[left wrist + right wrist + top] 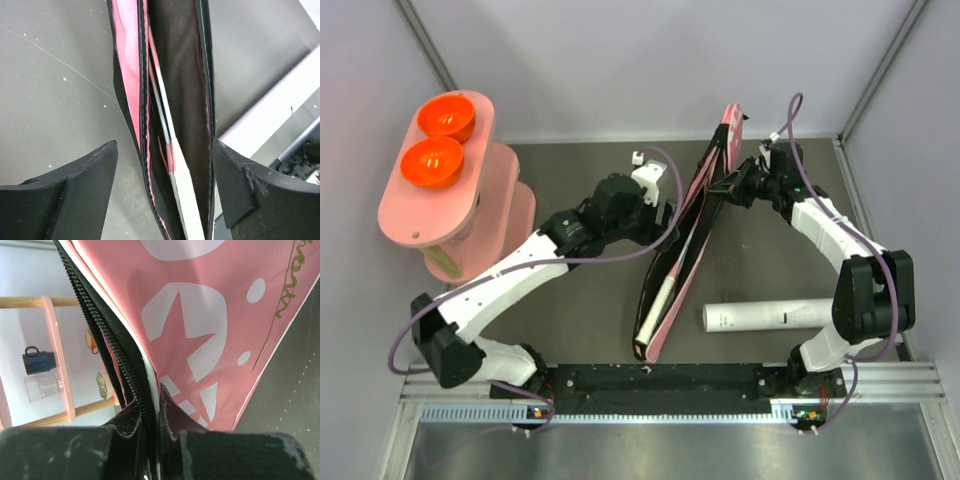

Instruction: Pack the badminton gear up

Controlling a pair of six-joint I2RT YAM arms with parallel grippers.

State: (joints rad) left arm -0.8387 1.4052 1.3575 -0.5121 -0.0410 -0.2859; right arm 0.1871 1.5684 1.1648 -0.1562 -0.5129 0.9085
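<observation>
The pink racket bag [685, 240] stands on edge across the table middle, its zipped mouth open. In the left wrist view the bag [130, 75] shows a racket with a white handle [187, 200] inside. My left gripper [655, 205] is open, its fingers [85, 185] on either side of the bag's open mouth. My right gripper [735, 188] is shut on the bag's zipper edge [127, 370] near its top end, the pink printed side [200, 330] to its right. The white cardboard tube [770, 316] lies on the table at the right. No shuttlecocks are in view.
A pink oval stand [435, 185] with two orange bowls [432, 160] is at the back left. Grey walls close in the back and sides. A black rail [660, 380] runs along the near edge between the arm bases.
</observation>
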